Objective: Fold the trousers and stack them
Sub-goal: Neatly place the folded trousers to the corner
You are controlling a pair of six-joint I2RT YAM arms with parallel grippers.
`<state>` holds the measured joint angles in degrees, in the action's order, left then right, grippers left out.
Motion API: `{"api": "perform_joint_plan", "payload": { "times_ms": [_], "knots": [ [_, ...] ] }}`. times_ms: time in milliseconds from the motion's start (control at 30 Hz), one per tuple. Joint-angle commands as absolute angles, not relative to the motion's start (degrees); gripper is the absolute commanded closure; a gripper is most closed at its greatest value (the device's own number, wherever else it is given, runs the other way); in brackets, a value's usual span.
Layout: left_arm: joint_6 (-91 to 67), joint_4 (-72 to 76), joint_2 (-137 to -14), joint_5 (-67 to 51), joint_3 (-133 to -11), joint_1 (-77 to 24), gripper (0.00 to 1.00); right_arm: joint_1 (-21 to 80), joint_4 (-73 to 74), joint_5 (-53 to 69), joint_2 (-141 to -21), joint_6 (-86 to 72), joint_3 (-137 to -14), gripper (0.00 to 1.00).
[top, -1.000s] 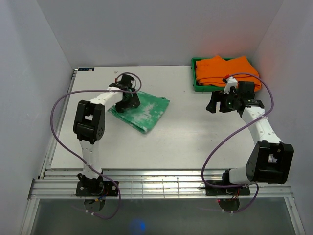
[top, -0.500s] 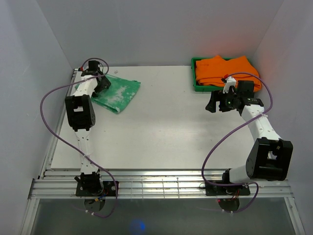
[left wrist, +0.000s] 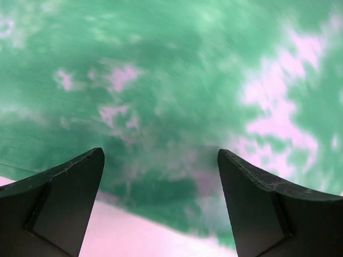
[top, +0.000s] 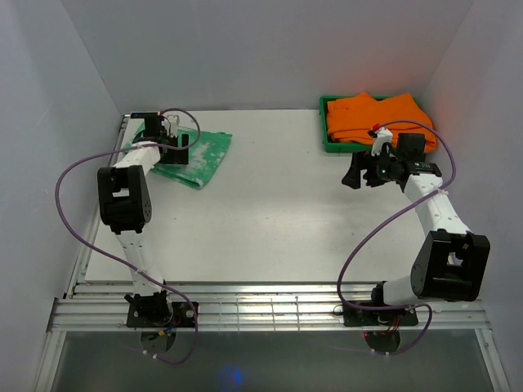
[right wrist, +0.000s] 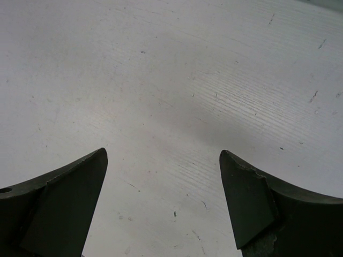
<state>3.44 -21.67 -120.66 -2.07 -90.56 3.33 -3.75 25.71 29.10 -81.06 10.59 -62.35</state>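
Folded trousers (top: 208, 153) at far-left tabletop (top: 270, 220) corner, beneath left hand (left wrist: 161, 160), fingers spread apart. Right hand (right wrist: 163, 155) likewise spread, over tabletop near orange garments (top: 368, 114).

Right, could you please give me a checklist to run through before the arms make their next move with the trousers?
1. Left gripper open and empty: ok, fingers apart over the cloth, nothing between them.
2. Trousers folded: ok, a compact bundle at the far-left corner of the table.
3. Trousers wholly on the table: cannot tell, the left arm hides their left edge.
4. Right gripper open and empty: ok, only bare table below it.
5. Orange garments inside the green bin: ok, well apart from the trousers.
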Motion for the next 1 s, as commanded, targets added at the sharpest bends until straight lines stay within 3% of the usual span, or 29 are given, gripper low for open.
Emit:
{"api": "perform_joint_plan", "payload": {
  "times_ms": [0,133,367,567,800,967],
  "knots": [
    [32.88,-23.71,-112.16,-10.35,-88.59,4.3,0.02,-4.04,26.54,32.52,-79.98,12.04,-64.6,0.1],
    [42.97,-27.5,-113.45,-18.01,-91.04,5.97,0.02,-4.04,27.16,32.96,-79.72,12.48,-64.25,0.1],
    [39.47,-36.55,-130.22,-20.38,-105.72,6.24,0.07,-4.04,27.69,32.17,-78.58,13.44,-63.46,0.1],
    [26.15,-40.6,-140.44,-19.52,-115.04,6.94,0.12,-4.13,28.56,31.29,-78.22,14.5,-63.63,0.1],
    [2.32,-42.36,-147.38,-6.07,-120.49,8.87,0.12,-4.13,28.65,31.46,-79.19,14.94,-63.54,0.1],
    [3.07,-42.9,-151.25,-4.85,-126.99,10.28,0.14,-4.22,28.65,31.47,-79.19,15.03,-63.46,0.1]
  ]
}}
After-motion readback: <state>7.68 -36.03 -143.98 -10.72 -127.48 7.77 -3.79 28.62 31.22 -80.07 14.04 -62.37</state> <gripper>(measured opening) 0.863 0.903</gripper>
